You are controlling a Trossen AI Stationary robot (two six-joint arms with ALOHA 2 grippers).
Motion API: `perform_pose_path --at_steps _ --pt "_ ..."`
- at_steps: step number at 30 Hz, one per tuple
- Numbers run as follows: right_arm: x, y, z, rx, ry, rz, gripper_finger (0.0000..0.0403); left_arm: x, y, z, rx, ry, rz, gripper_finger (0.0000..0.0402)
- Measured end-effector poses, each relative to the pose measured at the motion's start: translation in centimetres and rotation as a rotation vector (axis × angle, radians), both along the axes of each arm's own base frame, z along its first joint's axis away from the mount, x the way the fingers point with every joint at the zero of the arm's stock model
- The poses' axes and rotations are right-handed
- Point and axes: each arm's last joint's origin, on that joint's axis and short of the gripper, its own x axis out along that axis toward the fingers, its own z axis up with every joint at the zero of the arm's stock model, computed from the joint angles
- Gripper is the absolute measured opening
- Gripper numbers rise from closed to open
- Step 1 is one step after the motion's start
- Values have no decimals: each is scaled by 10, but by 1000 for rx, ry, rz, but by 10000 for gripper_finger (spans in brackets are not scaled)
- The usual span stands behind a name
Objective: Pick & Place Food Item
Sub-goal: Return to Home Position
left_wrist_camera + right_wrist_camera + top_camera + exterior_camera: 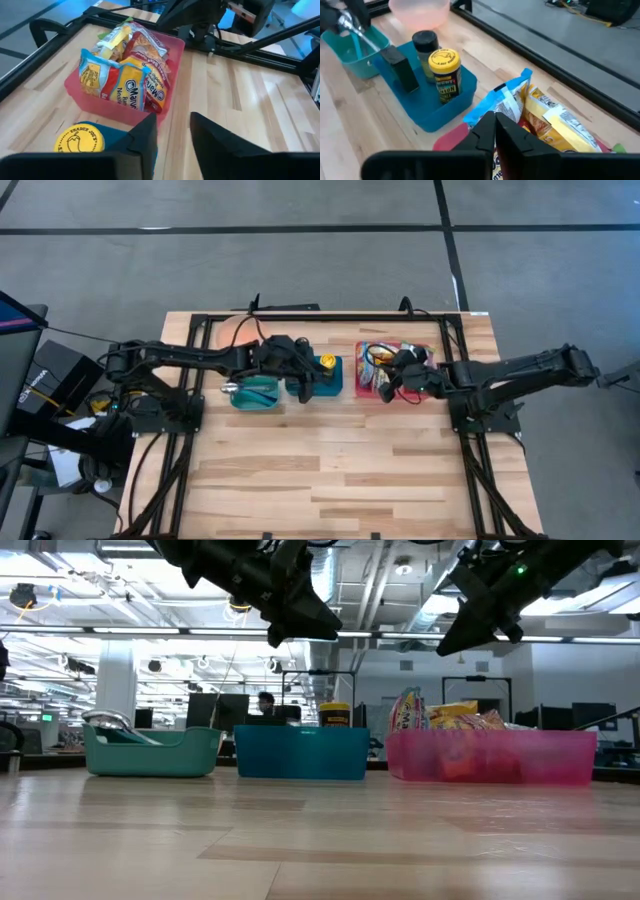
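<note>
Light blue noodle pack (501, 104) sits in the pink bin (490, 758) with other noodle packs, at the end nearest the blue bin (302, 753). Right end effector (495, 118) hangs just above the pink bin, fingers pressed together, holding nothing. Left end effector (173, 121) hovers over the blue bin, fingers a narrow gap apart, empty. Yellow-lidded jar (444, 67) stands in the blue bin. Silver spoon (108, 721) lies in the green bin (150, 752). All three bins stand in a row on the desk (330, 470).
</note>
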Motion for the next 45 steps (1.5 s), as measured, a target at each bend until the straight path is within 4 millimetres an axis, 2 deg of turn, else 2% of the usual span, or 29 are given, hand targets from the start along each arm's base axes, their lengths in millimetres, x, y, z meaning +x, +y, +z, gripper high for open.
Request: perform_pose_path --at_steps 7,13,18,26,31,35,45 --pt "-3 -11 4 16 19 58 2 -15 12 16 -8 -18 25 47" --pt "-2 -16 14 14 -34 194 1 -31 11 34 23 -35 20 3" --pt "0 -17 22 3 -91 323 1 -44 8 47 30 -53 18 5" --pt "4 -19 28 -52 -159 420 0 -60 5 59 33 -60 20 1" --pt "7 -17 27 -64 -228 479 0 -60 -1 59 34 -57 1 0" --pt "6 -18 17 -76 -227 476 0 -54 -10 54 41 -36 -12 0" --pt "4 -18 1 -103 -271 482 0 -49 -31 56 86 -82 -3 0"
